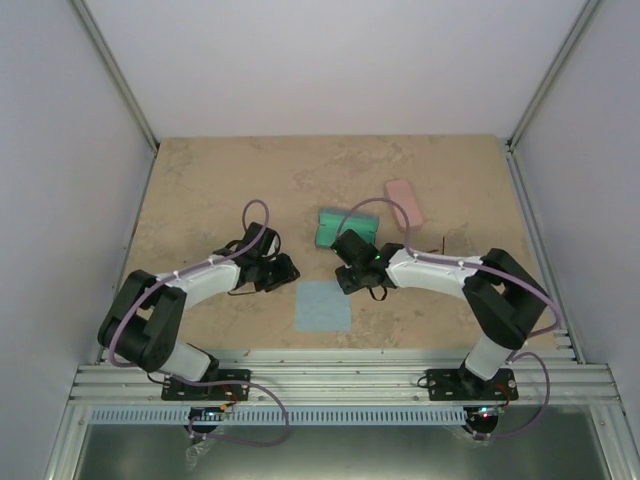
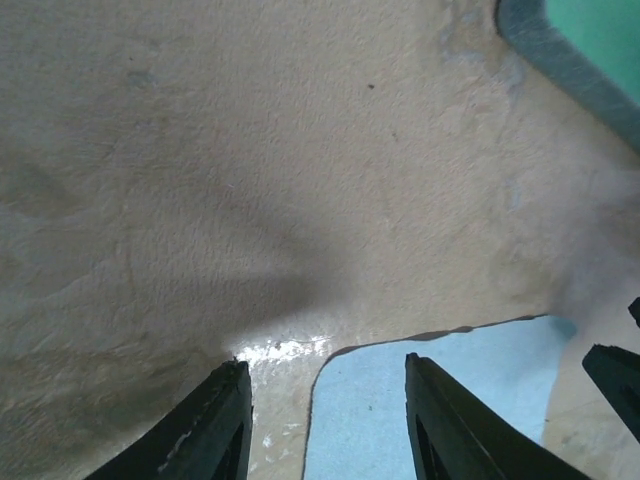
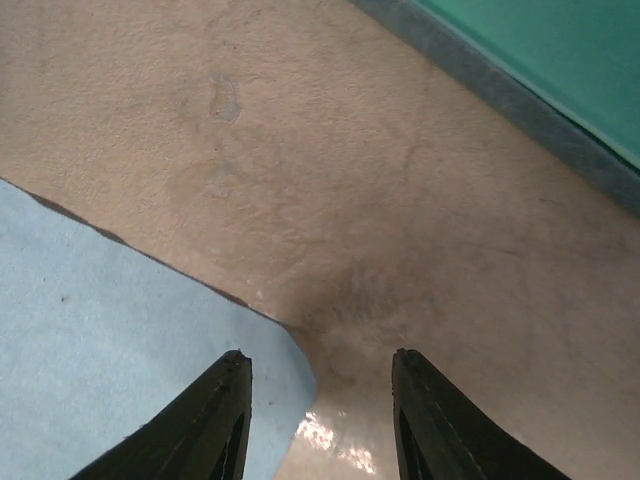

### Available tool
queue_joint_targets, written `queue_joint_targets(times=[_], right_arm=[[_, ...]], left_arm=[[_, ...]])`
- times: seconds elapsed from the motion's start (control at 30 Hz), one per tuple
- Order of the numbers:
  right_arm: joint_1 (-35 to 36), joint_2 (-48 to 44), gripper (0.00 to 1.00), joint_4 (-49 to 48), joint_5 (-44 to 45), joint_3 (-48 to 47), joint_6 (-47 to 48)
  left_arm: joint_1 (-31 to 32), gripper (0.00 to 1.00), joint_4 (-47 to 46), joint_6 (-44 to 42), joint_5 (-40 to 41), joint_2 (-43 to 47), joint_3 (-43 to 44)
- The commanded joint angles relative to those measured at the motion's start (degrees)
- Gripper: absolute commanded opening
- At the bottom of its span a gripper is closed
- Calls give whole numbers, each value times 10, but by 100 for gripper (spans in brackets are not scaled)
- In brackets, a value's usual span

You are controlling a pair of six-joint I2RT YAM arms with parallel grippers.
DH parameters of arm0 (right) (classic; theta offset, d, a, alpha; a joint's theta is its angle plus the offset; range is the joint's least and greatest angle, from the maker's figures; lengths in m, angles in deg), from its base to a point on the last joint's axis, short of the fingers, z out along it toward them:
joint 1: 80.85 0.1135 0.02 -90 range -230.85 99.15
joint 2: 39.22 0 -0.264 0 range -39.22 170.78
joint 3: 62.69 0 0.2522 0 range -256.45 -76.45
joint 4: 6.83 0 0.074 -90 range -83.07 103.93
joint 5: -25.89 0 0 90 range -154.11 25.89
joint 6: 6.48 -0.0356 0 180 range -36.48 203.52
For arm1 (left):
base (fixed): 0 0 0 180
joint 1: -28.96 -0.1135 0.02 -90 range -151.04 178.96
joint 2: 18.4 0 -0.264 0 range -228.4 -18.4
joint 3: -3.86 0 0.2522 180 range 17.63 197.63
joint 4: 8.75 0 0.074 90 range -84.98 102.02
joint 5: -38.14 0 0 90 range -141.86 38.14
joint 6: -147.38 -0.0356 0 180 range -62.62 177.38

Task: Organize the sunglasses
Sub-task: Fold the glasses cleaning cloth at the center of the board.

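My left gripper (image 1: 287,272) is open and empty, low over the upper left corner of the light blue cloth (image 1: 323,306). In the left wrist view that corner (image 2: 440,400) lies between my fingers (image 2: 225,420). My right gripper (image 1: 346,280) is open and empty over the cloth's upper right corner (image 3: 100,340). A thin dark wiry shape (image 1: 438,246) lies just behind the right forearm, too small to identify as sunglasses. The amber-brown pair is not in view.
A teal-green case with a grey rim (image 1: 348,228) lies just behind the grippers and shows in both wrist views (image 2: 590,40) (image 3: 550,50). A pink case (image 1: 404,203) lies behind it to the right. White walls enclose the table.
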Motion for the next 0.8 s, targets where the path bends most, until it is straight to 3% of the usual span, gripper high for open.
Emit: queue_joint_targets(times=[0.0, 0.3, 0.63, 0.77], right_arm=[[-3, 35, 39, -22, -7, -19, 4], [-3, 44, 33, -23, -13, -3, 6], [-3, 44, 34, -21, -48, 9, 13], [-3, 50, 28, -22, -47, 9, 13]], left_arm=[[14, 44, 47, -37, 14, -27, 29], [42, 38, 53, -53, -8, -77, 50], [57, 27, 81, -58, 24, -94, 63], [58, 26, 86, -57, 40, -94, 63]])
